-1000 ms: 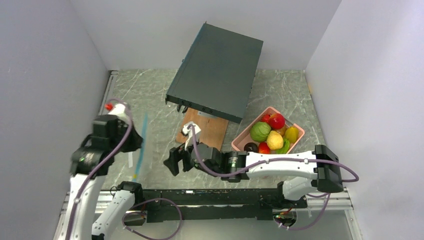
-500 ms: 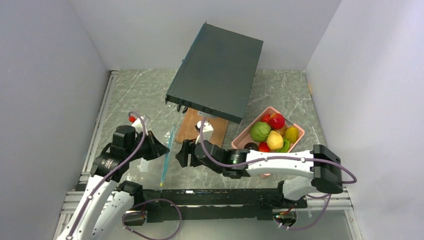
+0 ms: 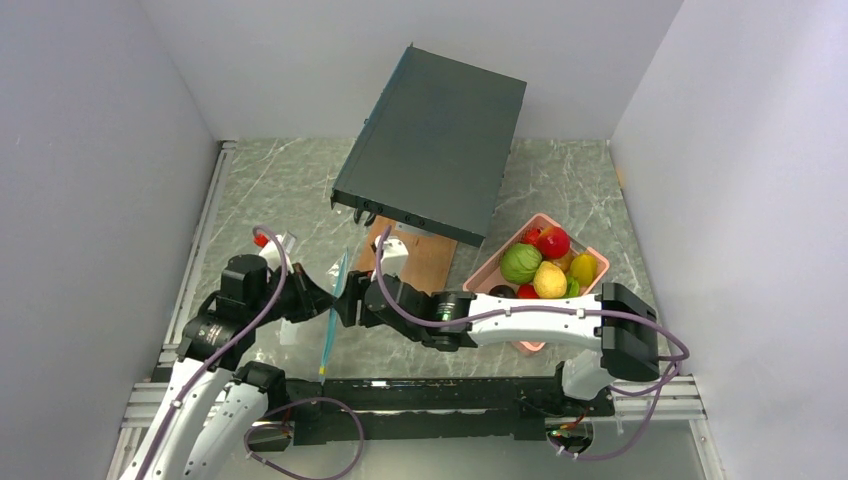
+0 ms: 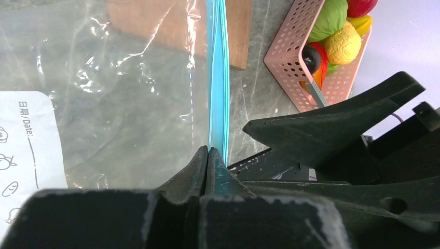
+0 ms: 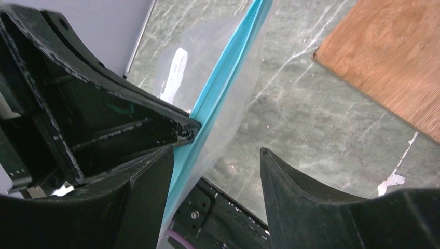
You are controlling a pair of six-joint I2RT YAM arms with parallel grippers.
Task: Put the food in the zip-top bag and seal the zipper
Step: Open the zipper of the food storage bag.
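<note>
Left gripper (image 4: 207, 151) closed on the zipper (image 4: 218, 78) of zip-top bag (image 4: 129, 93); right gripper (image 5: 217, 151) open, jaws either side of strip. The white label (image 4: 26, 145) reads "日期/Date:".

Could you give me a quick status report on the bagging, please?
Left claw shut on zipper, bag held up. Right claw open beside zipper. Food in pink tray. Nothing blocking.
</note>
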